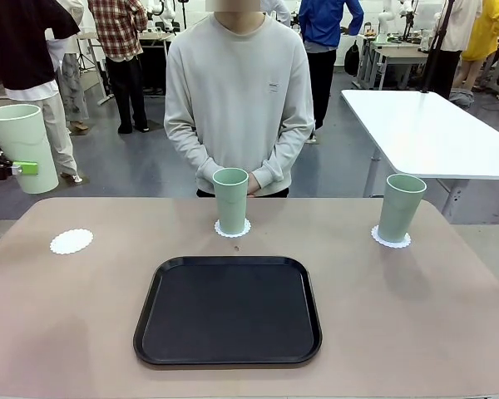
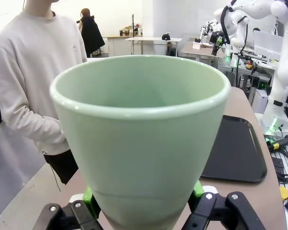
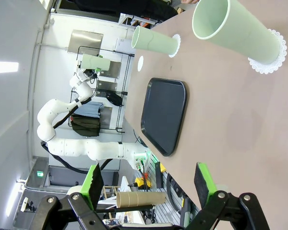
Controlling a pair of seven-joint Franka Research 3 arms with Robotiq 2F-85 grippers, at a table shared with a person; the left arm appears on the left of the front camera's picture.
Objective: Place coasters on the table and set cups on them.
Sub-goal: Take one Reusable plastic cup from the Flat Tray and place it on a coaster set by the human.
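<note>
Plainly, two of the three cups are already set. One cup (image 1: pixel 230 199) stands upright on its coaster (image 1: pixel 233 229) at the middle of the counter's (image 1: pixel 399 316) far edge, just in front of the person, and a second cup (image 1: pixel 401 206) stands upright on a coaster (image 1: pixel 391 239) toward the far right corner. The third coaster (image 1: pixel 71 241) lies bare near the far left corner, and a black tray (image 1: pixel 229 309) sits empty between them and the near edge.

The third cup (image 1: pixel 22 146) hangs in the air beyond the left edge, above counter height. The left tool (image 2: pixel 143 203) is clenched on it low down, near the base, green pads pressed to either side. The right tool (image 3: pixel 149 184) is released, its jaws spread wide with nothing between them.

The held cup looks like thin, light plastic: stiff enough to keep its shape under a modest squeeze, but smooth and tapered, so it could slip upward out of too loose a grip. The narrow lower wall is probably the sounder place to hold, since the fingers span it easily and the rim stays clear.

Its long axis runs nearly vertical, mouth up and base down, tilted slightly so the mouth leans toward the left side. It likely needs levelling before the base goes down on the bare coaster, which is flimsy paper and may shift if nudged.
</note>
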